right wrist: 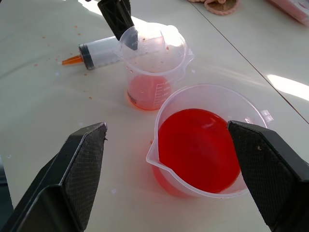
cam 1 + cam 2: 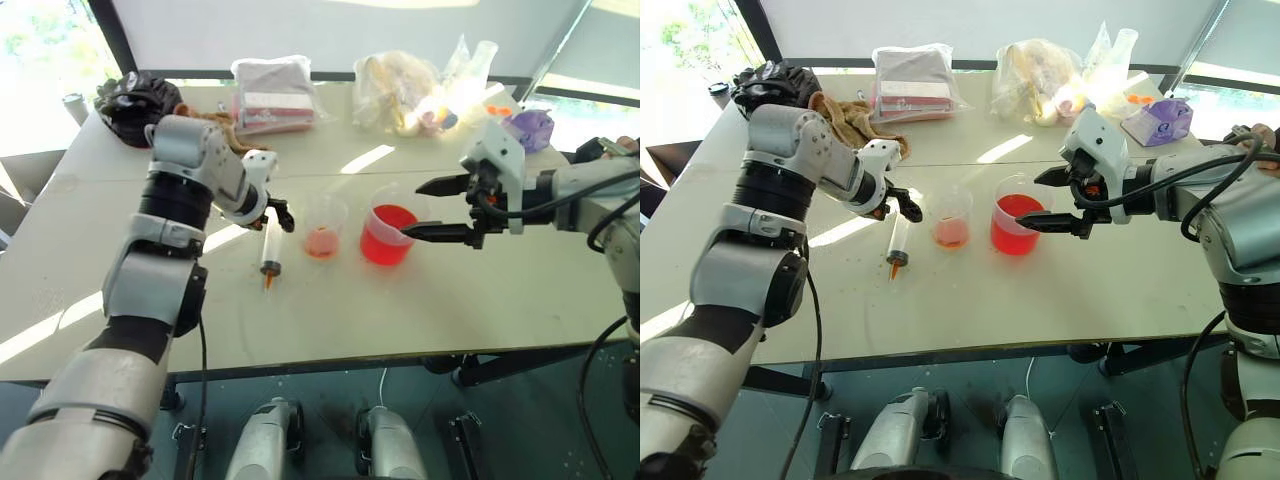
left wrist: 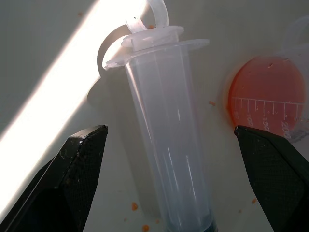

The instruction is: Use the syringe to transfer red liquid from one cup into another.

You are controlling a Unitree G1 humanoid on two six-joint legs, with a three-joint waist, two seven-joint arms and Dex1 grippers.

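Pickup step: syringe (image 2: 270, 252) lies flat on table (image 2: 400, 310) just left of small cup (image 2: 323, 228), left gripper (image 3: 183, 159) wide astride barrel, empty; next close & lift; right gripper (image 1: 174, 164) wide by big beaker (image 1: 200, 140).

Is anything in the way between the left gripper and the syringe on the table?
Nothing visible. The left gripper is open just above the syringe, one finger on each side of its clear tube. The small cup stands off to the side, not between them.
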